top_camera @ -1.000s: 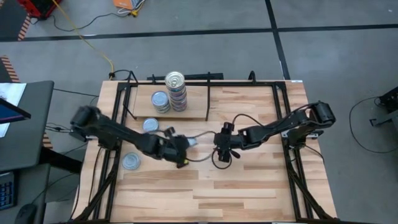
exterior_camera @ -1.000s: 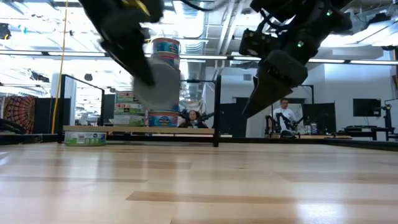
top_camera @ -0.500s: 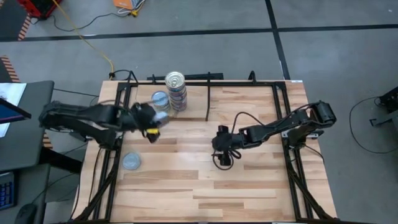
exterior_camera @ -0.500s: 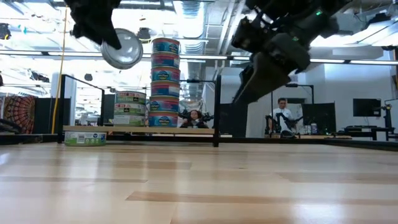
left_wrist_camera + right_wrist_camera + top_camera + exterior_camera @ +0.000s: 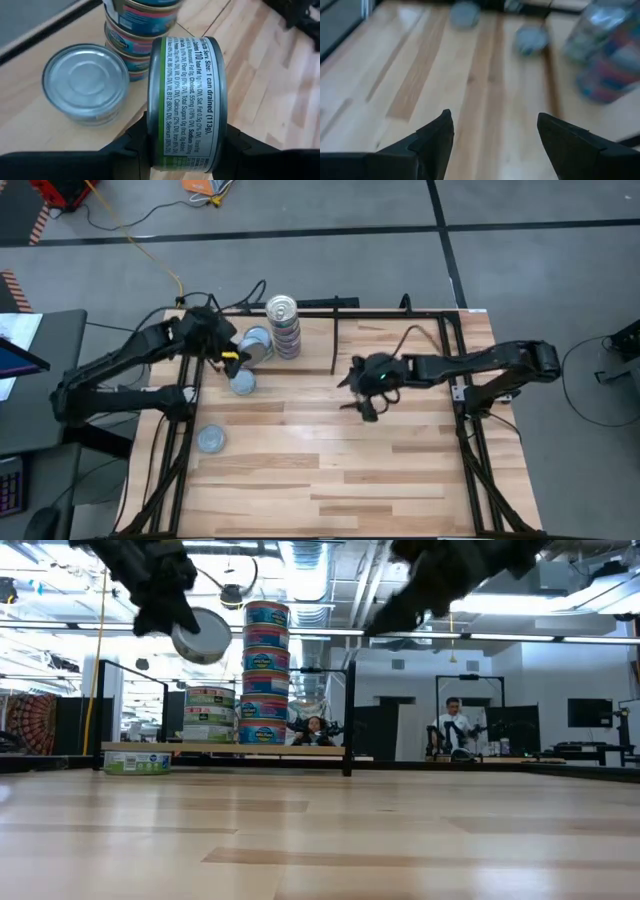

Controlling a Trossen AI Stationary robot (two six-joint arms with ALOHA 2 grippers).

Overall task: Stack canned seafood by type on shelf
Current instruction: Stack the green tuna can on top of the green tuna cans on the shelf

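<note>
My left gripper (image 5: 232, 358) is shut on a tin of canned seafood (image 5: 186, 100) with a green-edged label, and holds it in the air beside the shelf's stacks. On the shelf (image 5: 312, 345), a light board in a black frame, stand a tall stack of tins (image 5: 283, 322) and a short stack (image 5: 258, 343) with a grey top (image 5: 84, 80). Two more tins lie flat on the table, one (image 5: 243, 384) near the shelf and one (image 5: 211, 439) nearer the left edge. My right gripper (image 5: 363, 392) hangs open over the table's middle, with nothing between its fingers (image 5: 437, 137). My left gripper pinches the tin between its two fingers (image 5: 134, 146), one on each flat round face. The tin stands on edge, its labelled side wall (image 5: 187, 75) toward the wrist camera. It is lifted clear (image 5: 200, 635), tilted, high beside the short stack, with the fingers slanting down from the table's left.
The shelf's black frame and an upright divider rod (image 5: 334, 340) stand just right of the tall stack. The table's black side rails (image 5: 470, 430) run along both edges. A person (image 5: 458, 730) shows far off in the room behind the table.
My left gripper has carried the tin from the table's middle up and toward the far left, to the shelf's short stack, rolling its wrist on the way. My right gripper has risen and drawn a little toward the far edge, staying open.
</note>
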